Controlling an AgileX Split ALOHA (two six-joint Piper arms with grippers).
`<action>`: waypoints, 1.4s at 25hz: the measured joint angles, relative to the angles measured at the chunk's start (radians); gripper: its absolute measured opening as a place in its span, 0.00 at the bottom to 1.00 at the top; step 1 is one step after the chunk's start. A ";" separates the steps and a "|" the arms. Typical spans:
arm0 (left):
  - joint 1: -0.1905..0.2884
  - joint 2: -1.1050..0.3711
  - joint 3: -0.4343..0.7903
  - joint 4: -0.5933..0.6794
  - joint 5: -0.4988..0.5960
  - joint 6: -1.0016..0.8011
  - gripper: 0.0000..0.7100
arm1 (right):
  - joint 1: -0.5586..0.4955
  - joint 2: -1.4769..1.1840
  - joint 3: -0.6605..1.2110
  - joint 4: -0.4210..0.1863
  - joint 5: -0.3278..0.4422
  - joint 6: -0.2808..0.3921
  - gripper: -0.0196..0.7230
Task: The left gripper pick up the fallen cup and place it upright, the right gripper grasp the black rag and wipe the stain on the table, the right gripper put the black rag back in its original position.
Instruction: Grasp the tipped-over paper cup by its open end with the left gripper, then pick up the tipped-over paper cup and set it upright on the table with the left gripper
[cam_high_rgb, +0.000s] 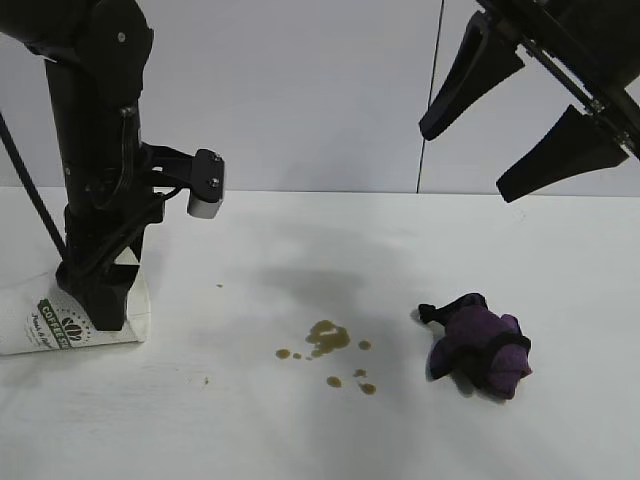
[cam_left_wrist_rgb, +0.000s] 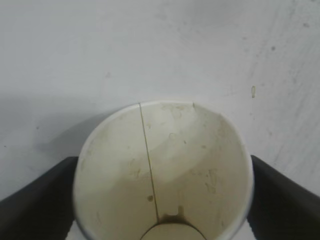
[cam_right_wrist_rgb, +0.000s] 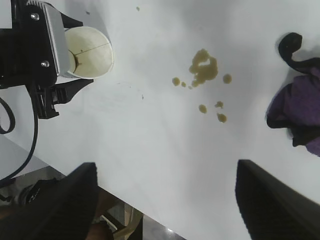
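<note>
White tabletop (cam_high_rgb: 400, 250) runs back to a plain pale wall, and I am working the left arm at its near-left corner. My left gripper (cam_left_wrist_rgb: 160, 200) is down at the table, its two fingers (cam_left_wrist_rgb: 35, 195) set on either side of the paper cup (cam_left_wrist_rgb: 162, 175) close behind the rim; from the wrist camera the pads look to be against the cup wall, though I can't tell how firmly, or whether it is clamped on the cup yet.

That cup (cam_high_rgb: 70, 320) lies on its side under the arm, its long axis running along the table, mouth toward the middle of the table and base toward the left edge. That axis is what matters to me: I judge the next move to be a lift and a tip-up that brings the mouth skyward.

Further right, well apart from the cup, sits the brown stain (cam_high_rgb: 328, 338), one large blotch with droplets around it. Beyond that lies the rag (cam_high_rgb: 480, 345), purple with black trim, bunched up. My right gripper (cam_high_rgb: 515, 125) hangs high above the rag side, fingers spread wide, holding nothing.
</note>
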 joint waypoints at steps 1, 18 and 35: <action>0.000 -0.001 0.000 -0.017 -0.001 0.000 0.83 | 0.000 0.000 0.000 0.000 0.000 0.000 0.73; 0.168 -0.228 0.004 -0.702 -0.132 0.329 0.83 | 0.000 0.000 0.000 0.000 -0.009 0.000 0.73; 0.367 -0.228 0.163 -0.687 -0.124 0.377 0.82 | 0.000 0.000 0.000 -0.006 -0.065 0.000 0.73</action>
